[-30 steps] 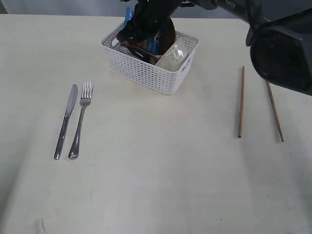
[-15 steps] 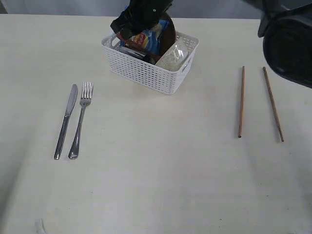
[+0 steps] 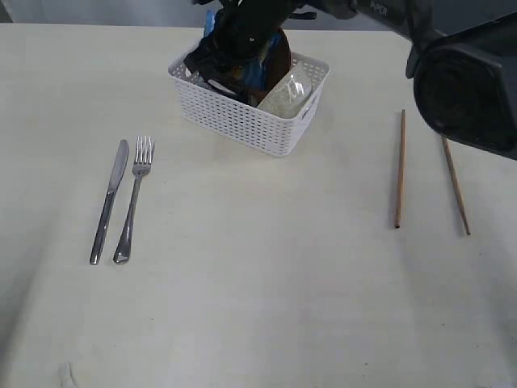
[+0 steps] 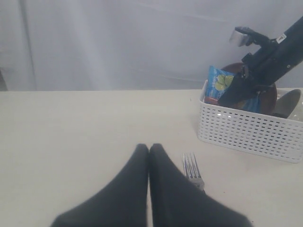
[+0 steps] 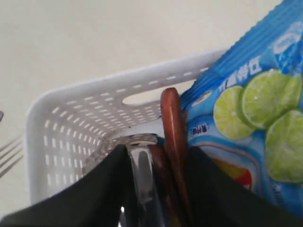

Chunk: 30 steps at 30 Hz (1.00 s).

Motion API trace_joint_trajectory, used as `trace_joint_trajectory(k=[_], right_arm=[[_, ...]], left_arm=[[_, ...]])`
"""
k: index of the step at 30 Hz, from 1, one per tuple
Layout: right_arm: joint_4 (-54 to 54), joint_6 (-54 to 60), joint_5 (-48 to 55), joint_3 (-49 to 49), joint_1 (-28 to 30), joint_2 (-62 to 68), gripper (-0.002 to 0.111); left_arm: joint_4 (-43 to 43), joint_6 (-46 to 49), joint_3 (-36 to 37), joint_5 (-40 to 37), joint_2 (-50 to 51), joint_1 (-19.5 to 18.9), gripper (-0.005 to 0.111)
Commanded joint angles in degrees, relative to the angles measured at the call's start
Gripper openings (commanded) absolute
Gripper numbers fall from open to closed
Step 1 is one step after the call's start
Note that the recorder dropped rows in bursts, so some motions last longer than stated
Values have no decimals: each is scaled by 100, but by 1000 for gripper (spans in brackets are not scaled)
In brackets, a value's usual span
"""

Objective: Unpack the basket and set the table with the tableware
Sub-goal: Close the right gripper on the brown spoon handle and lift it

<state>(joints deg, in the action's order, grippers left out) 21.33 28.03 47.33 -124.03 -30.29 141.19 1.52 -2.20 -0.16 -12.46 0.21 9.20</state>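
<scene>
The unpacking step is in hand. The knife (image 3: 108, 202) and fork (image 3: 132, 200) are already laid side by side on the surface (image 3: 258, 291), well to the left of the basket (image 3: 242, 121) and nearer the viewer in the exterior view. The two chopsticks (image 3: 399, 170) are laid well to the basket's right.

The right claw (image 5: 157, 150) is reached down into the basket at its far left corner. Its jaws are held partly apart, one on each side of the red-brown spoon (image 5: 173, 127) and a shiny steel piece (image 5: 142, 165), which is probably the mug. Whether either is actually gripped cannot be told. The blue chip bag (image 5: 246, 109) is pressed against the spoon's other side. The brown plate (image 3: 280, 50) is stood on edge inside the basket and the pale bowl (image 3: 287, 90) is tipped at its right end.

The left claw (image 4: 149, 153) is pressed shut on nothing, left of the basket, over the surface just by the fork.

The spoon is judged the next item out. A firm closure on its handle alone is called for, then a straight lift, so that the bag and the steel piece are not dragged up with it.
</scene>
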Motion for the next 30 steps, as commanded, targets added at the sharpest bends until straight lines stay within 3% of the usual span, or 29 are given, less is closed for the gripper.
trace_joint_trajectory(k=[1,5,15,16,18,20,21,25,30], right_arm=[[-61,88,48,11,2,154,26],[-61,354,128,11,2,127,-1],[2,540,97,11,2,-117,0],[16,540,97,11,2,-140,1],[99,540,142,11,2,-173,18],[429,540,123,11,2,-205,44],[485,540,64,11,2,-226,50],[485,746,-234,-34,2,-236,37],[342,757,-508,-48,2,-135,37]], left_arm=[[23,2,16,36,-21,6,0],[23,2,16,36,-21,6,0],[23,2,16,36,-21,6,0],[23,2,16,36,-21,6,0],[23,2,16,36,-21,6,0],[23,2,16,36,-21,6,0],[23,2,16,36,-21,6,0],[23,2,16,36,-21,6,0],[23,2,16,36,-21,6,0]])
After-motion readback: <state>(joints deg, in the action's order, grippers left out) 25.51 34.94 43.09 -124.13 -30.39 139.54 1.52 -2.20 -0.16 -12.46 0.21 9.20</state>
